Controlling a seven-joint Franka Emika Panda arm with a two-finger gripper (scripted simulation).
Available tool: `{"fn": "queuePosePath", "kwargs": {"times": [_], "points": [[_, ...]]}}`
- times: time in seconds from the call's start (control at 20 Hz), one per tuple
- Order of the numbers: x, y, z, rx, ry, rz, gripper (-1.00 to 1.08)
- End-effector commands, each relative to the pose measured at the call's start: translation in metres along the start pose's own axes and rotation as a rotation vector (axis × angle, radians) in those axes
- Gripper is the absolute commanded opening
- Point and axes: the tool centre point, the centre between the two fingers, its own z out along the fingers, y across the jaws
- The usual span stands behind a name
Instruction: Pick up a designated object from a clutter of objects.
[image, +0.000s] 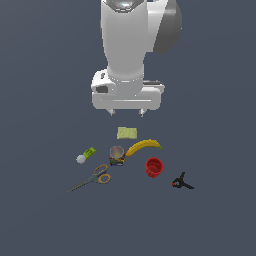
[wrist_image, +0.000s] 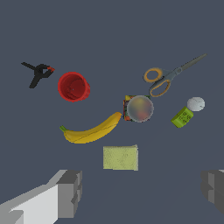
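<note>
Your target, the clamp (image: 182, 182), lies at the lower right of the exterior view, at the outer edge of the clutter and apart from all other items. The pincer (image: 126, 113) hangs high in the upper middle of that frame, above the sponge (image: 127, 133), so the clamp is well away from it, down and to the right in this picture. In the wrist view the clamp (wrist_image: 37, 73) sits in the upper left of the frame, while the two fingers (wrist_image: 69, 193) show at the lower corners with a wide gap between them; the pincer is open wide and holds nothing. The clamp's long axis runs slantwise in the wrist picture, with the handles splayed toward the left and the red tips pointing toward the cup (wrist_image: 73, 86). The cup (image: 155, 167) is the nearest neighbour, just beside the clamp but not touching it, as far as you can see. In my judgement, you should come over the clamp from the side away from the cup, where the tabletop (image: 220, 210) is bare, and turn the wrist so the fingers close across the clamp's body, not along it. The banana (image: 144, 146), the can (image: 116, 155), the scissors (image: 92, 179) and the tube (image: 86, 155) are farther off and should not disturb the approach.
</note>
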Motion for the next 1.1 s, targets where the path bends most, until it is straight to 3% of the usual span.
{"fn": "queuePosePath", "kwargs": {"times": [0.0,0.45,1.05], "points": [[0.003,-0.002,0.001,0.000,0.001,0.014,1.00],[0.022,-0.017,0.011,-0.002,0.007,0.115,1.00],[0.063,-0.053,0.039,-0.004,0.022,0.347,1.00]]}}
